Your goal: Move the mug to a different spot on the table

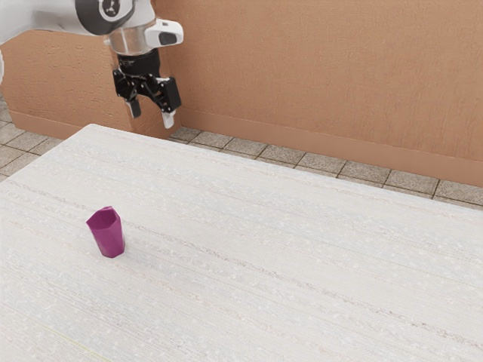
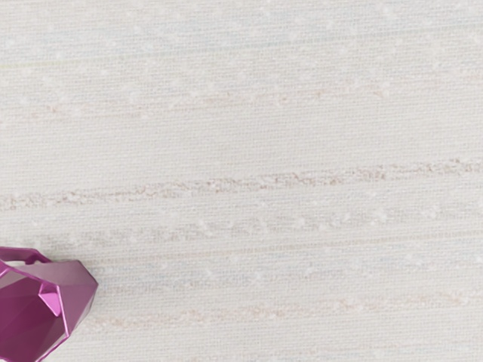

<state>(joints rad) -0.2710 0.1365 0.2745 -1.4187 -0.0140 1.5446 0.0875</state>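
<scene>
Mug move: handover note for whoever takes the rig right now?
Gripper: open and empty, up in the air over the table's far edge, toward the exterior view's upper left.
Mug: purple, standing upright on the table toward the exterior view's left, nearer the camera than the gripper and well below it. In the wrist view it sits at the frame's corner, so the hand is not centred over it.
Done: nothing yet; the mug is untouched.
Left: centre over the mug, descend, grasp, carry it to another spot on the table, release.
</scene>
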